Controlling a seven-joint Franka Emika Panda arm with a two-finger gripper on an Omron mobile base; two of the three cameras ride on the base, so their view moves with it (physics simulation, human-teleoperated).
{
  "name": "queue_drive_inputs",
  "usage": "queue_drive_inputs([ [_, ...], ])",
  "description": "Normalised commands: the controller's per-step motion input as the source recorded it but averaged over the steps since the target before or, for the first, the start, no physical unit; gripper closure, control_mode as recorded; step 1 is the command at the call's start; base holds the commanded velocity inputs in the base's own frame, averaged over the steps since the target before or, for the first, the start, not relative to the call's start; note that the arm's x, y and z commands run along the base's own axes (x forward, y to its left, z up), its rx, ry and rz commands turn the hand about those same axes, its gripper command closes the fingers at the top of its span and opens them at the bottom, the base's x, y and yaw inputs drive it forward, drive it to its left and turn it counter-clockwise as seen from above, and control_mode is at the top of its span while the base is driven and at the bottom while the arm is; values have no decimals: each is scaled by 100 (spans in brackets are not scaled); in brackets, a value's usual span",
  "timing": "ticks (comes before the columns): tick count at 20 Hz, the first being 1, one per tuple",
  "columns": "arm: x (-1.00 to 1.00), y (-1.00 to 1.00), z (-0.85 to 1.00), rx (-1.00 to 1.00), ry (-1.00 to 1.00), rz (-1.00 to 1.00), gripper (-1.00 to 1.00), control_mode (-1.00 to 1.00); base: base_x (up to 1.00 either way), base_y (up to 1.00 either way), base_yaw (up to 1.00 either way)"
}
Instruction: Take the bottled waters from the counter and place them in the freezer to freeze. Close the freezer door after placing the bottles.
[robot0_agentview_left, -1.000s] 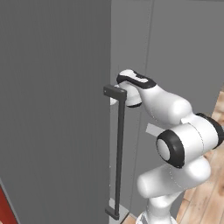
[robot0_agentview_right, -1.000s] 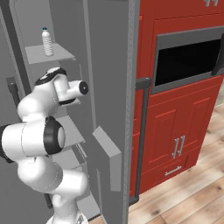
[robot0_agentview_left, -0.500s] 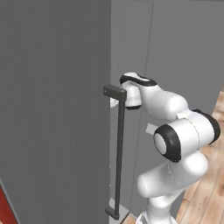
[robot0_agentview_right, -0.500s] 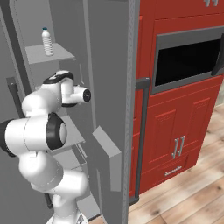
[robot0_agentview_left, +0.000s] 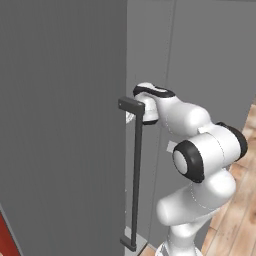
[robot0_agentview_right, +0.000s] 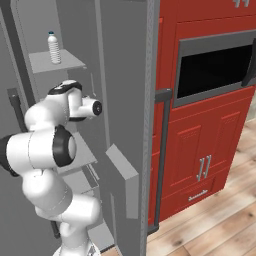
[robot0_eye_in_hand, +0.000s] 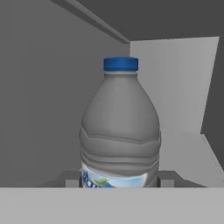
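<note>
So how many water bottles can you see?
2. One bottle stands on a high freezer shelf; another bottle sits right in front of the gripper, inside the freezer. More may be hidden.

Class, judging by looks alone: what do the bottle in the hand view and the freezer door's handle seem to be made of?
Bottle: probably translucent grey plastic, given its ribbed, moulded body, blue cap and printed label. Handle: dark matte bar, perhaps painted metal; the render leaves that open.

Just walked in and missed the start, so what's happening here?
The white robot arm is reaching into the open freezer with a water bottle upright between its fingers, close in the hand view. Another bottled water already stands on an upper shelf. The freezer door, with its dark bar handle, is open.
</note>
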Motion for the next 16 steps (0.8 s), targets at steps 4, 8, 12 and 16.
queue_drive_inputs([
  [4,24,0,0,0,0,0,100,-100,0,0,0],
  [8,23,10,-3,0,-3,0,100,-100,0,0,0],
  [12,15,19,-16,0,-6,0,100,-100,0,0,0],
  [16,16,12,-13,0,-2,0,100,-100,0,0,0],
])
